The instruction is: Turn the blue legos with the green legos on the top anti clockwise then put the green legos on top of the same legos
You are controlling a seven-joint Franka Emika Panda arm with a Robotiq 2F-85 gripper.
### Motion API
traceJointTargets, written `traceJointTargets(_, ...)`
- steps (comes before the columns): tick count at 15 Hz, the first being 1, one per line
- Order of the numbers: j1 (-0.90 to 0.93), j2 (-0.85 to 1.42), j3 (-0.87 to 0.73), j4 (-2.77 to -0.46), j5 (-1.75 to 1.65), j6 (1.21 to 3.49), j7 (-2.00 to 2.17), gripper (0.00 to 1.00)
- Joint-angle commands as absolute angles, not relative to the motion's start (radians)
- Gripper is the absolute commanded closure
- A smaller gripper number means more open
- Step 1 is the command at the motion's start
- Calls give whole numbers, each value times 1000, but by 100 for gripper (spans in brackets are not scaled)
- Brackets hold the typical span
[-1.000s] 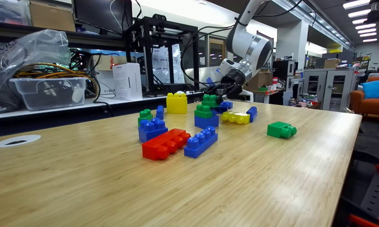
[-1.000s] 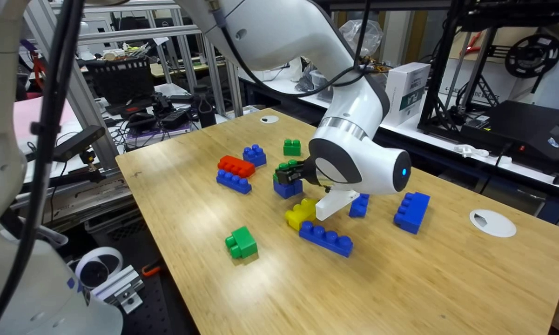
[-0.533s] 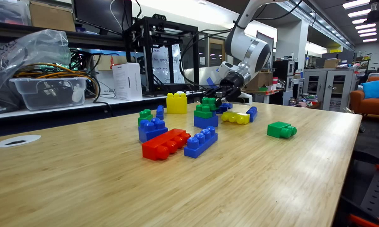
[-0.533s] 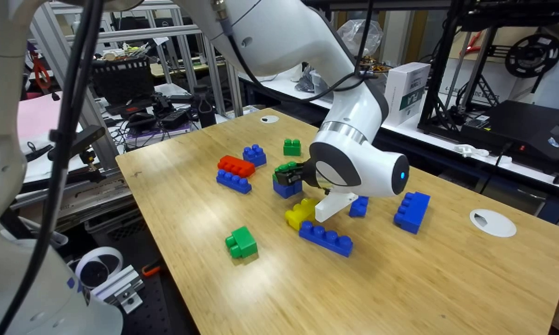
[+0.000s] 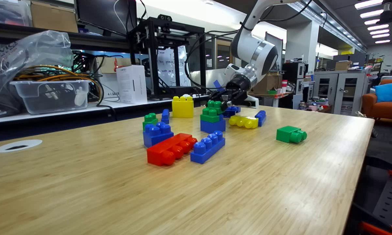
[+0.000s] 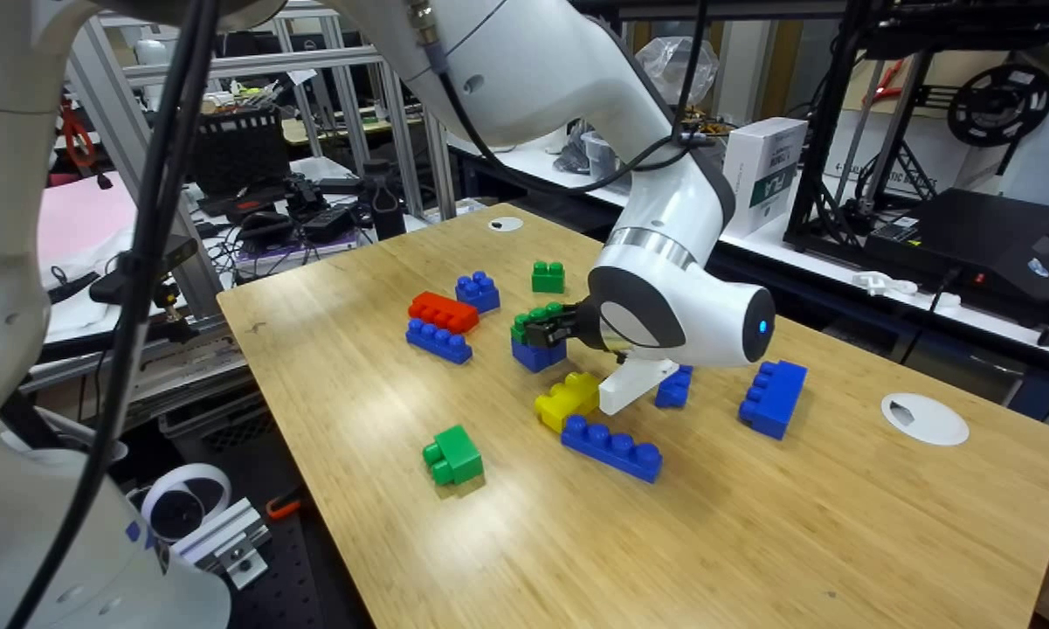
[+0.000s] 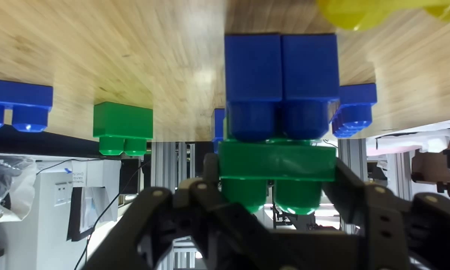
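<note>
Well in from the edges of the table (image 6: 751,533), my claw (image 7: 277,168) is pinching the green legos (image 7: 277,161) right above the blue legos (image 7: 281,84), though honestly I can't tell if they're touching.

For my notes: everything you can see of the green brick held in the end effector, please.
The green brick is bright, glossy and plastic-looking: a low rectangular body with two rounded studs showing. It is held upright, studs up, the fingers of the end effector gripping it from either side. It hangs over bare studs of the blue block, which show beneath it, so it is not pressed down; whether it touches their tips I cannot tell. Its underside is hidden.
</note>
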State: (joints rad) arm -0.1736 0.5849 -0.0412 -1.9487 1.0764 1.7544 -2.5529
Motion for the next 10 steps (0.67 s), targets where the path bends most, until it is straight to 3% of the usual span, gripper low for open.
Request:
traceJointTargets(1, -179, 605, -38, -1927, 1080, 1732, -2577, 55)
traceJointTargets(10, -182, 639, -38, -1922, 1079, 1731, -2577, 55)
